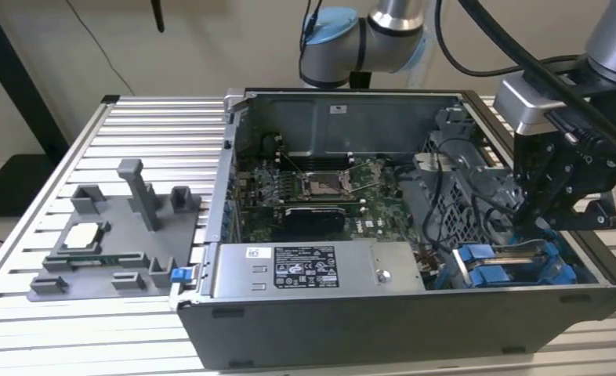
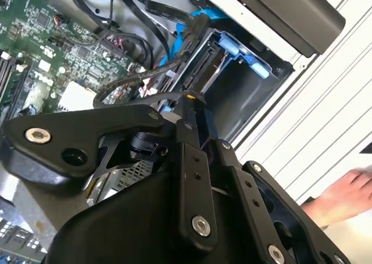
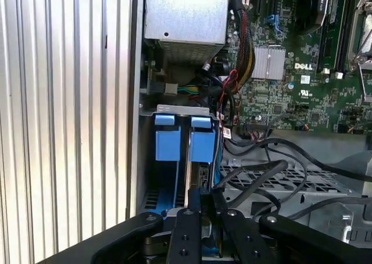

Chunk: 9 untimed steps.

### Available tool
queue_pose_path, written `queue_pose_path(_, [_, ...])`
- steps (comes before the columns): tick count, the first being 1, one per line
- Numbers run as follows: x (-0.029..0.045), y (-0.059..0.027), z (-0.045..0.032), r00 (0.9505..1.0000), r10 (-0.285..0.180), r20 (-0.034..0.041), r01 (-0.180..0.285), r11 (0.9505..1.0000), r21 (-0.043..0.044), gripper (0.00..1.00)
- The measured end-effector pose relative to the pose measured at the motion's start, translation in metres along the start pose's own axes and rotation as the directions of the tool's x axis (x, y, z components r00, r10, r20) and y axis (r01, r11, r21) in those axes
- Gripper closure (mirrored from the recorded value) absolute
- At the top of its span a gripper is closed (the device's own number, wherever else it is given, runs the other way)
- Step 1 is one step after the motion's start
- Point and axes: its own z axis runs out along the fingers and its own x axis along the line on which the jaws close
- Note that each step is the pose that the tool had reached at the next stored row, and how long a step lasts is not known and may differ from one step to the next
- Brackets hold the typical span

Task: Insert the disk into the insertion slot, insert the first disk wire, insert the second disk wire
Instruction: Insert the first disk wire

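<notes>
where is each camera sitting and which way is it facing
Exterior view: off-robot, looking down on the open computer case on the slatted table; arm and gripper at the exterior view's right.
First wrist view: on the wrist, facing the insertion slot and motherboard past the gripper.
Second wrist view: on the wrist, facing the same slot; a person's hand outside the case.
Shared: both wrist views show gripper, slot, motherboard.

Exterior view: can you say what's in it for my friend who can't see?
The black pincer reaches into an open computer case, above the blue-railed insertion slot at the exterior view's right. A grey parts tray sits on the slatted table beside the case.
</notes>
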Motion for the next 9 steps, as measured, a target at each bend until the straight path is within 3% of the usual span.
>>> queue_pose_path(9, [0.0037,-0.0028,0.0028,0.9999,0.009,-0.0049,-0.009,0.9999,-0.0069,1.00])
